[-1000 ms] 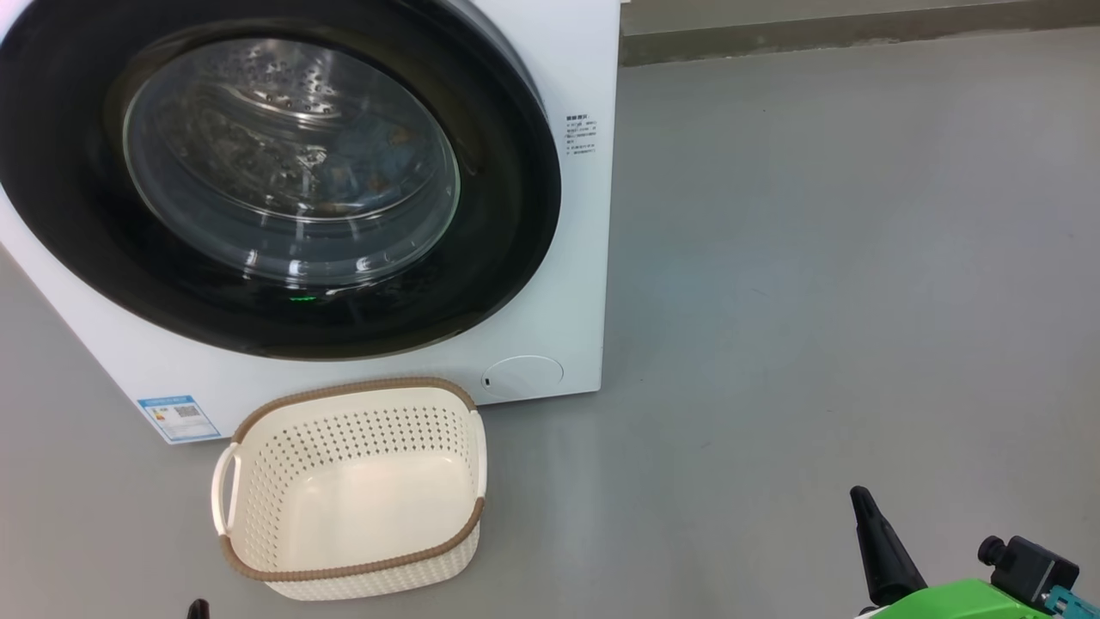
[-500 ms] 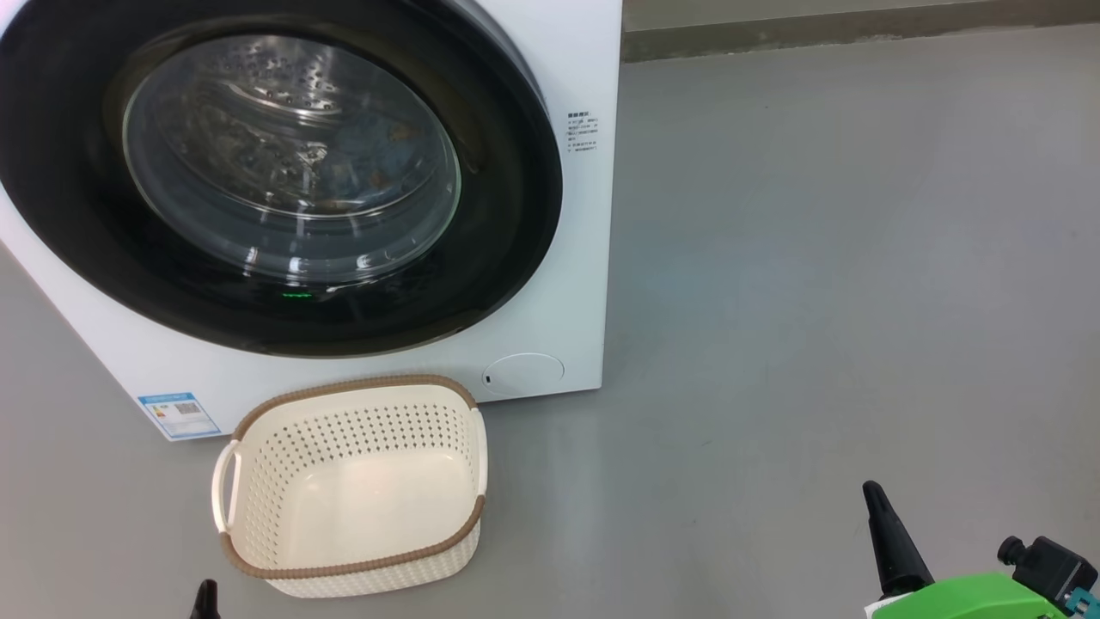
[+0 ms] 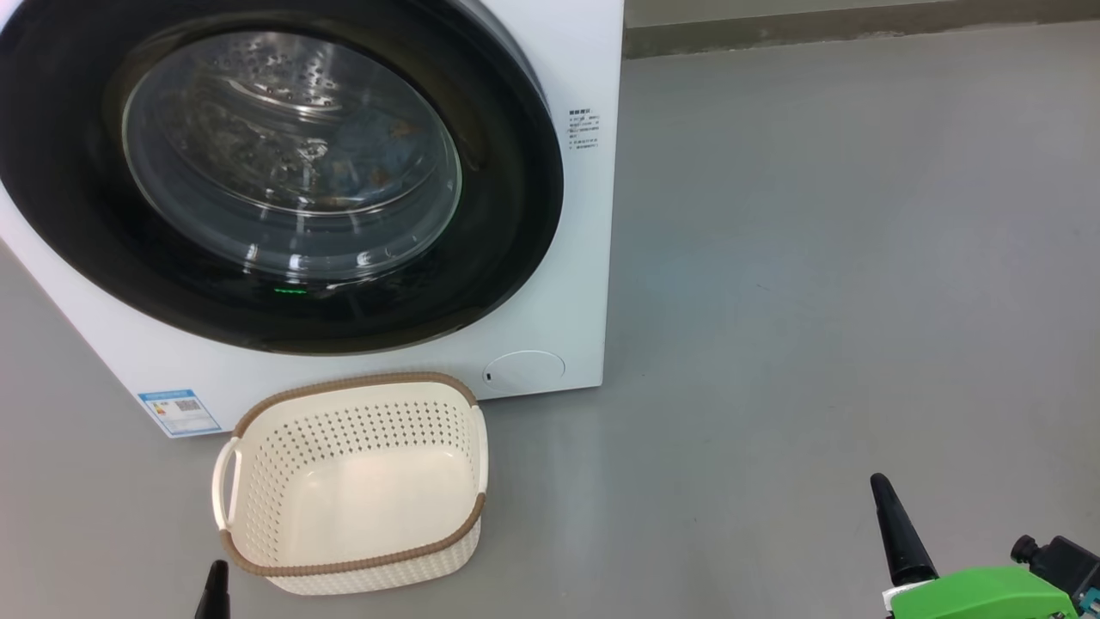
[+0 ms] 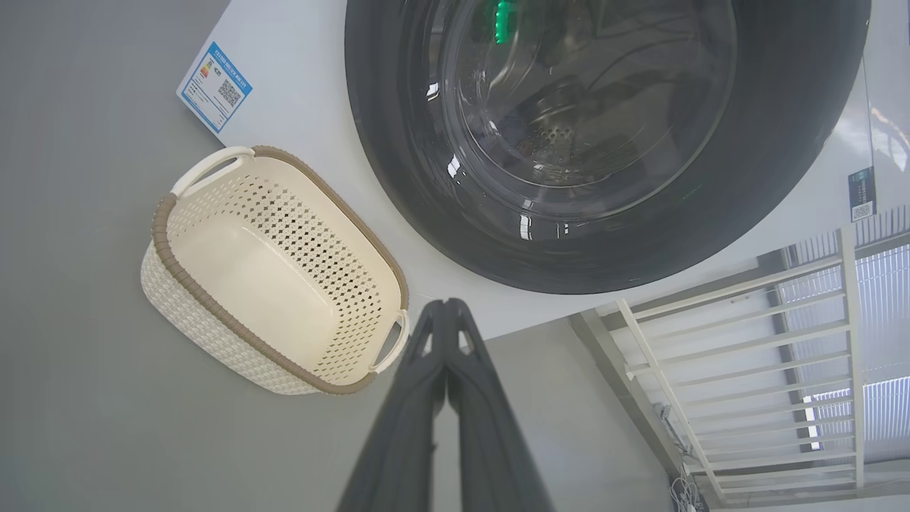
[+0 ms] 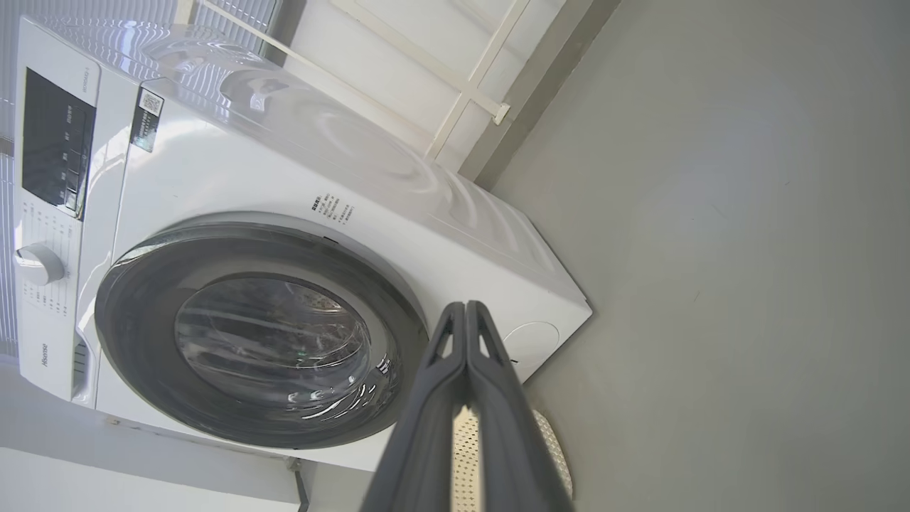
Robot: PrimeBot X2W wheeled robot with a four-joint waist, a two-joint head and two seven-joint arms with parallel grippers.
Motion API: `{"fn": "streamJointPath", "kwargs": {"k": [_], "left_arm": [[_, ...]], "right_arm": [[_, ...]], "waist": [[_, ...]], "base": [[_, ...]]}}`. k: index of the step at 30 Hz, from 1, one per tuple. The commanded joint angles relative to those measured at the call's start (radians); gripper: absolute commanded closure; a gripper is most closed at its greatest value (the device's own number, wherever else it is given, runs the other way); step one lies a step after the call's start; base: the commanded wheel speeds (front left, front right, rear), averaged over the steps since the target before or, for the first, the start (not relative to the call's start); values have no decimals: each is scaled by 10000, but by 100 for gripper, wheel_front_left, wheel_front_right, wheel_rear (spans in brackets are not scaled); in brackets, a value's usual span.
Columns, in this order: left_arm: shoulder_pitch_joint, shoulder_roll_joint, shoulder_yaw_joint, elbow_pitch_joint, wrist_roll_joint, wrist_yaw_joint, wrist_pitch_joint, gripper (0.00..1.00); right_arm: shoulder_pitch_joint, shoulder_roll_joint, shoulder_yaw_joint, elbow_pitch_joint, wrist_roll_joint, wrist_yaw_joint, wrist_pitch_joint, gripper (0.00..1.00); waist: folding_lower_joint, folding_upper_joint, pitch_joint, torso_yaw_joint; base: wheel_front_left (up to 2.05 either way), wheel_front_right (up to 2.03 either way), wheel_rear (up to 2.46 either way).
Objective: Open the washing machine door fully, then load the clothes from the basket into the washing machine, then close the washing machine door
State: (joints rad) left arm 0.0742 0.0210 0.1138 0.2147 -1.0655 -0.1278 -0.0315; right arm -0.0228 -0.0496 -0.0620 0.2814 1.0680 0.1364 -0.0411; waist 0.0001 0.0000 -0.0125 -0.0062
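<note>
the washing machine door [image 3: 507,215] is sitting flush against the front of the white washing machine [image 3: 584,69], its glossy black rim ringing a bulging glass bowl. behind that glass the clothes [image 3: 369,150] are lying in the steel drum as a dim patch of light blue with orange-brown specks. the cream basket [image 3: 352,384] is standing bare on the grey floor just in front of the machine.

the left gripper [image 3: 213,591] and the right gripper [image 3: 889,516] are hanging low and well apart from the machine, each with its two dark fingers pressed together and carrying nothing.

the door is looking stiff and fairly weighty, and its polished rim is likely slippery. a flat push on the rim's outer edge, away from the hinge, is probably safer than any pinch. no handle is showing clearly. the garments are looking soft and light, best taken by a bunched fold.

the right wrist view is showing the dark control panel [image 5: 53,142] and a round dial [image 5: 39,263], which the head view is cutting off. the head view is giving the round lower flap [image 3: 522,372] and blue energy sticker [image 3: 179,413] together. the left wrist view is adding a white railing [image 4: 746,341] beside the machine.
</note>
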Motion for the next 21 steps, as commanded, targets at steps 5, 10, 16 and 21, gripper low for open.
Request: {"fn": "streamJointPath", "kwargs": {"k": [5, 10, 16, 21], "left_arm": [[-586, 227, 171, -135, -672, -19, 159, 100], [-725, 235, 152, -85, -1209, -20, 305, 100], [-894, 243, 129, -25, -1860, -22, 481, 100], [-1034, 251, 110, 24, -2396, -23, 627, 100]], "right_arm": [[-502, -67, 36, -295, 677, -36, 174, 100], [-541, -66, -19, -303, 1217, -39, 322, 100], [-588, -65, -85, -314, 1872, -42, 502, 100], [-626, -64, -141, -322, 2411, -44, 651, 100]], "waist": [[0, 0, 15, 7], [0, 0, 31, 13], [0, 0, 50, 20], [0, 0, 66, 27]], "base": [[0, 0, 0], [0, 0, 0], [0, 0, 0], [0, 0, 0]]}}
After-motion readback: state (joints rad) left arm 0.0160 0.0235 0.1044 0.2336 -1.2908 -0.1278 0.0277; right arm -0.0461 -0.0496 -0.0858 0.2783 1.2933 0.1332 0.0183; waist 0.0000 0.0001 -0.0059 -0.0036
